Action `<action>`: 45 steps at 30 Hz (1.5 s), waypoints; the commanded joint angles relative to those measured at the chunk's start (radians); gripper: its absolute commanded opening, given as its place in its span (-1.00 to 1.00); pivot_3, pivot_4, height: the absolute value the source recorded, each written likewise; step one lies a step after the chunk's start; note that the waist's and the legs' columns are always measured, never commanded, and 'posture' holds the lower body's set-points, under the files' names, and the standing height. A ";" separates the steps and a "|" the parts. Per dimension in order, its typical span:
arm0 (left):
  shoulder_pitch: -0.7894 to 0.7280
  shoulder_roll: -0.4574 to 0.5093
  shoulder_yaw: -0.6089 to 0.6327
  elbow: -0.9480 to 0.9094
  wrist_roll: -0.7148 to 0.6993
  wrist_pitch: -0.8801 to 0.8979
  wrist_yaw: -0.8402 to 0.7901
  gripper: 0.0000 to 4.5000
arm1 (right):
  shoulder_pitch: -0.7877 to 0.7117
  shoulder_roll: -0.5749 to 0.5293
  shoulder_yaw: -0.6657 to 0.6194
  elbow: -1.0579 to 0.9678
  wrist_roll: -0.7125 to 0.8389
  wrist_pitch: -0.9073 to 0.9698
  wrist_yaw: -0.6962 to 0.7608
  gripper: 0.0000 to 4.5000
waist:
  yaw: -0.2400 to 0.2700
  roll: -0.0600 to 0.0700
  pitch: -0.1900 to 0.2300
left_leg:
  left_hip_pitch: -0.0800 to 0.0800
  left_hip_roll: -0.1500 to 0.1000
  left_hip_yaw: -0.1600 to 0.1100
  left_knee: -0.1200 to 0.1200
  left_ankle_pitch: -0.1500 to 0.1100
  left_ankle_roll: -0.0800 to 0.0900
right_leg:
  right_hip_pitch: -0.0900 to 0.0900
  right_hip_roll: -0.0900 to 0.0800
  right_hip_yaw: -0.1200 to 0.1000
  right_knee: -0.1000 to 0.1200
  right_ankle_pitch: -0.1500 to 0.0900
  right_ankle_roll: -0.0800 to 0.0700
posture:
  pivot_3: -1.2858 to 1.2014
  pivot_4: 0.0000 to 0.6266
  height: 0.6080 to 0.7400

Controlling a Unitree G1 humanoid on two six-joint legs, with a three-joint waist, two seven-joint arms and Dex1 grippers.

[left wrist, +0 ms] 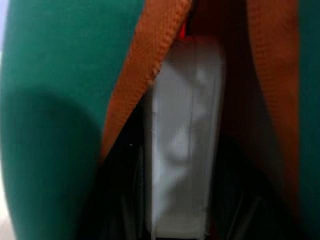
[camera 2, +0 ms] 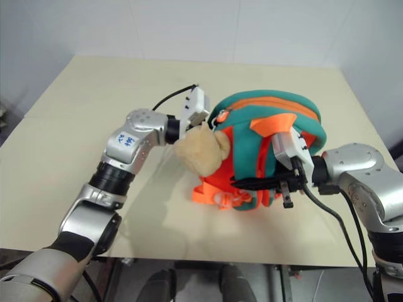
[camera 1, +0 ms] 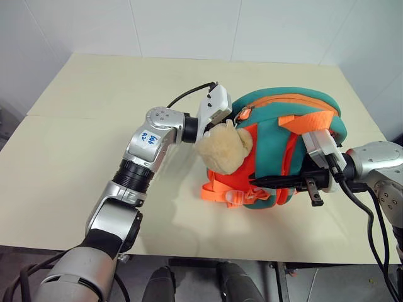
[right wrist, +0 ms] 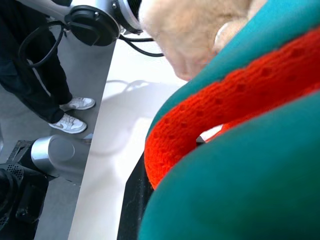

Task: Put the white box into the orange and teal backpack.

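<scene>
The left gripper (left wrist: 177, 220) clasps the flat, stiff, smooth white plastic box (left wrist: 182, 140) by its edges inside the soft orange-and-teal padded backpack (camera 1: 277, 113), whose strap the right gripper (camera 1: 280, 181) pinches.

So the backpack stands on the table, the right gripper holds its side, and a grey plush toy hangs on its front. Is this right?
Not quite: the plush toy is tan, not grey, as the left eye view shows. The backpack stands on the table with the right gripper at its side.

The orange and teal backpack (camera 1: 280, 148) stands on the table, its top open; the white box (left wrist: 182, 140) sits on edge inside the opening.
</scene>
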 commanded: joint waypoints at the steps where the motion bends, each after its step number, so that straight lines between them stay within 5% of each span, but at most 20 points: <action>1: -0.043 0.001 0.035 -0.023 0.012 -0.006 0.047 -0.41 | 0.002 0.005 -0.009 -0.036 0.008 -0.009 -0.005 -1.00 | 0.001 0.000 0.000 | 0.000 0.000 0.000 0.000 0.000 0.000 | 0.000 0.000 0.000 0.000 0.000 0.000 | 0.03 -0.52 1.00; 12: -0.019 0.152 0.083 -0.217 -0.013 0.034 0.019 0.99 | 0.009 0.006 -0.009 -0.035 0.006 -0.013 -0.011 -1.00 | 0.000 0.000 0.000 | 0.000 0.000 0.000 -0.001 0.000 0.000 | 0.000 0.000 0.000 0.000 0.000 0.000 | 0.03 -0.52 1.00; 23: 0.039 0.261 0.162 -0.334 -0.095 0.099 -0.025 0.99 | -0.005 0.013 0.004 -0.013 -0.015 -0.024 -0.006 -1.00 | 0.001 0.000 0.000 | 0.000 0.000 0.000 -0.001 0.000 0.000 | 0.000 0.000 0.000 0.000 0.000 0.000 | 0.03 -0.52 1.00; 32: 0.198 0.369 0.324 -0.499 -0.328 0.256 -0.072 0.99 | -0.005 0.026 0.008 -0.003 -0.029 -0.028 -0.016 -1.00 | -0.003 0.000 0.000 | 0.000 0.000 0.000 0.000 0.000 0.000 | 0.000 0.000 0.000 0.001 0.000 0.000 | 0.03 -0.52 1.00; 39: 0.345 0.327 0.462 -0.725 -0.521 0.373 0.118 0.99 | 0.005 0.039 0.002 -0.002 -0.025 -0.022 -0.023 -1.00 | -0.001 0.000 0.000 | 0.000 0.000 -0.001 0.002 0.000 0.000 | 0.001 0.000 0.000 0.001 0.000 0.000 | 0.03 -0.52 1.00; 45: 0.420 0.296 0.424 -0.804 -0.576 0.392 0.199 0.99 | 0.006 0.072 -0.006 0.015 -0.019 -0.028 -0.035 -1.00 | -0.002 0.000 0.000 | 0.001 0.000 -0.001 0.003 0.000 0.000 | 0.002 0.000 0.000 0.001 0.000 0.001 | 0.03 -0.52 1.00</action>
